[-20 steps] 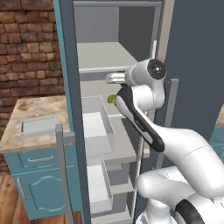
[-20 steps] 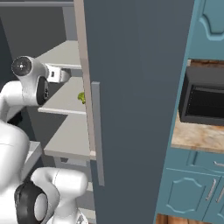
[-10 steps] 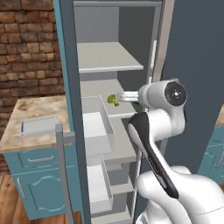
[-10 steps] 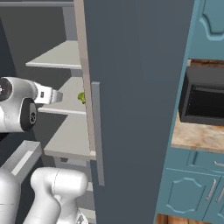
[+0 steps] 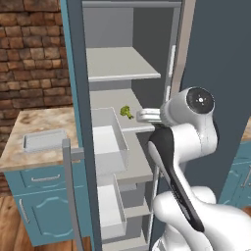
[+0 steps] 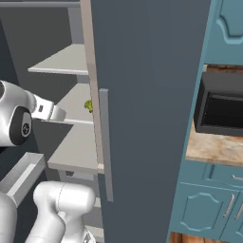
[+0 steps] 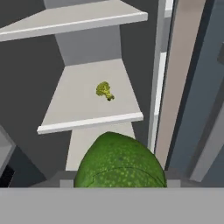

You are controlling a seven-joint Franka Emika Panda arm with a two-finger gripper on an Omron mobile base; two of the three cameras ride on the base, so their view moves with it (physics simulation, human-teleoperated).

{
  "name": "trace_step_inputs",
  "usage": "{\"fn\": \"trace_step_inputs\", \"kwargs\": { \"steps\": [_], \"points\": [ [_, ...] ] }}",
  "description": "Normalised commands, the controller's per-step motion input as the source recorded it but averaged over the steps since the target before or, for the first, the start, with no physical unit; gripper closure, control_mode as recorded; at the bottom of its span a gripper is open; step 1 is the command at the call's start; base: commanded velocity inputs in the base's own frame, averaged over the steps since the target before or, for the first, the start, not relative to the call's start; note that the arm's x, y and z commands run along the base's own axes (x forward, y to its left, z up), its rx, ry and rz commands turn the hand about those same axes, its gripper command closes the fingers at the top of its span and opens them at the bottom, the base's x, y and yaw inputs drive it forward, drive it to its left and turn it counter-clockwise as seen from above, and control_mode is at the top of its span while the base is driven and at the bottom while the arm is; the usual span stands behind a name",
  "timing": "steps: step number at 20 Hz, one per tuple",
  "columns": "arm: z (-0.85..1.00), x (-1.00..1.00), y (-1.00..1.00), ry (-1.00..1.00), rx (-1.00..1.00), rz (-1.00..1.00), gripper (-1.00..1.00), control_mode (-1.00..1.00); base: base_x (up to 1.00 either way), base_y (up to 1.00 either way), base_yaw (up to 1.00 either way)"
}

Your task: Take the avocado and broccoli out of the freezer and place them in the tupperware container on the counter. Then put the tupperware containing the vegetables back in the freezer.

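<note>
The avocado [image 7: 119, 161] is seen large and close at the bottom of the hand view, clamped in the gripper [image 5: 142, 116] in front of the open freezer [image 5: 122, 63]. The broccoli [image 5: 126, 112] lies alone on the middle shelf [image 7: 87, 100]. The tupperware [image 5: 44, 140] sits on the counter [image 5: 29, 122] left of the freezer.

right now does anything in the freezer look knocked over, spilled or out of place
Nothing stands out. The broccoli lies alone on a middle shelf of the freezer, the avocado sits at the tool, and the container rests flat on the counter.
</note>
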Motion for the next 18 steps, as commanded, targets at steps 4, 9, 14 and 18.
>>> {"fn": "trace_step_inputs", "kwargs": {
  "steps": [4, 9, 14, 18],
  "points": [
    [-0.11, -0.24, -0.02, 0.17, 0.00, -0.02, 1.00, -1.00, 0.00, 0.00, 0.00],
    [-0.17, -0.32, -0.02, 0.14, 0.00, -0.01, 1.00, 1.00, -0.14, -0.01, 0.00],
    [0.00, 0.00, 0.00, 0.00, 0.00, 0.00, 1.00, 1.00, -0.97, -0.13, -0.04],
    [0.00, 0.00, 0.00, 0.00, 0.00, 0.00, 1.00, 1.00, -0.86, -0.02, -0.03]
  ]
}}
